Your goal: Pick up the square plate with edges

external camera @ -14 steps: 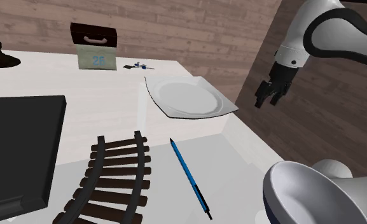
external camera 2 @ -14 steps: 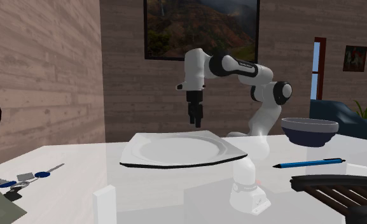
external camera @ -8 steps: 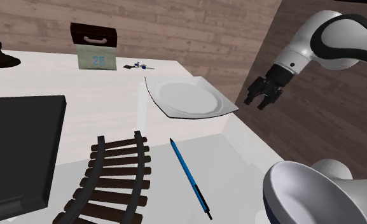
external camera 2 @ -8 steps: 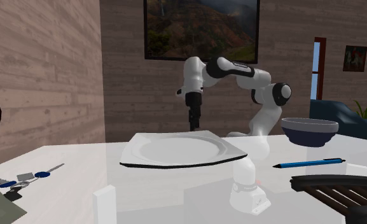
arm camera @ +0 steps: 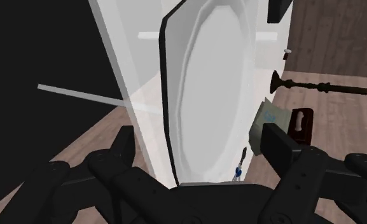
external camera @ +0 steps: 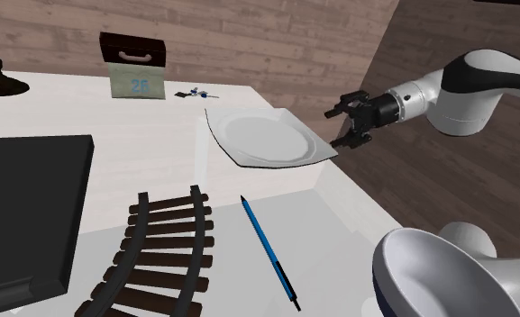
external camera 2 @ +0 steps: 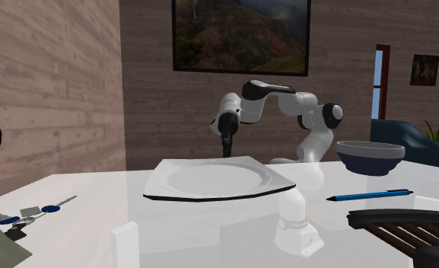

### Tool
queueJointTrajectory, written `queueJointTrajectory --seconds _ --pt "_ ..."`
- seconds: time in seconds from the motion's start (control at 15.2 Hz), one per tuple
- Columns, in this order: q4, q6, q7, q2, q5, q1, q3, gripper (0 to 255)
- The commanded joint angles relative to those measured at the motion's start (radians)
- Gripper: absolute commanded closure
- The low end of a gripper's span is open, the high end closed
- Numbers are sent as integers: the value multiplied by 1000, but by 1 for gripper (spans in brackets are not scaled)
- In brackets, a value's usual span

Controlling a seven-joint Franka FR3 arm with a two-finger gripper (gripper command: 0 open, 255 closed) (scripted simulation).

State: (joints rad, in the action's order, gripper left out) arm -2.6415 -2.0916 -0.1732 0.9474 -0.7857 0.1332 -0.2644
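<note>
pincer (external camera: pixel 337 129) open wide, empty, lying horizontal just off the bench (external camera: pixel 150 144) edge | white square plate (external camera: pixel 265 137) flat at bench corner, rim facing pincer, nothing clasped | blue pen (external camera: pixel 269 250) well apart

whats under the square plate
The square plate lies flat on the white table, close to the table's edge. The patch of tabletop directly beneath is covered by the plate, so whether anything lies there cannot be seen.
</note>
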Motion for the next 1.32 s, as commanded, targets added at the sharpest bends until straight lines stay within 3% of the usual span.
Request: queueJointTrajectory --seconds 0.0,0.53,0.59,1.06,1.25 --pt "-32 -60 18 15 -81 22 -9 0" --pt "-106 -108 89 15 -108 29 -26 0" --pt "-105 -107 88 16 -107 28 -26 255" --pt "-107 -101 87 21 -102 24 -29 255" --pt "-97 -113 67 21 -88 48 -37 255"
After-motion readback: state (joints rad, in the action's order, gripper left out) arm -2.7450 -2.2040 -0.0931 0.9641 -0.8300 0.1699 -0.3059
